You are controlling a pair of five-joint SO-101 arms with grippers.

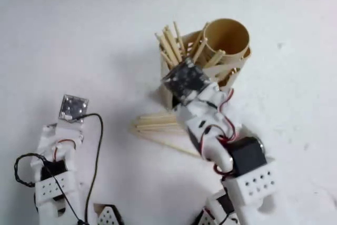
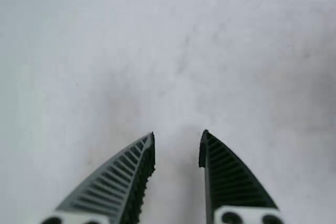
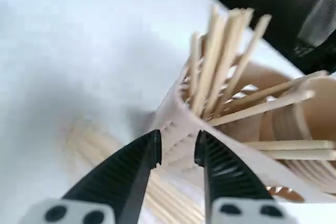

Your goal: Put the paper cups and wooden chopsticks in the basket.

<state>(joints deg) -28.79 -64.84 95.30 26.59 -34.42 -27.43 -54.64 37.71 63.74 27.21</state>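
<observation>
A pale slatted basket (image 1: 234,72) stands at the table's middle back, with a tan paper cup (image 1: 227,36) inside it. Several wooden chopsticks (image 1: 172,45) stick up out of its left side. More chopsticks (image 1: 157,122) lie loose on the table just in front of the basket. My right arm leans over the basket's near left corner. In the right wrist view my right gripper (image 3: 177,148) is open at the basket's rim (image 3: 176,109), nothing between its fingers, with the standing chopsticks (image 3: 220,61) and the cup (image 3: 315,114) beyond. My left gripper (image 2: 177,148) hangs open over bare table.
The white table (image 1: 84,40) stretches wide on the left and at the far right. My left arm (image 1: 58,151) sits at the near left with a black cable looping beside it. The table's back edge meets a dark background.
</observation>
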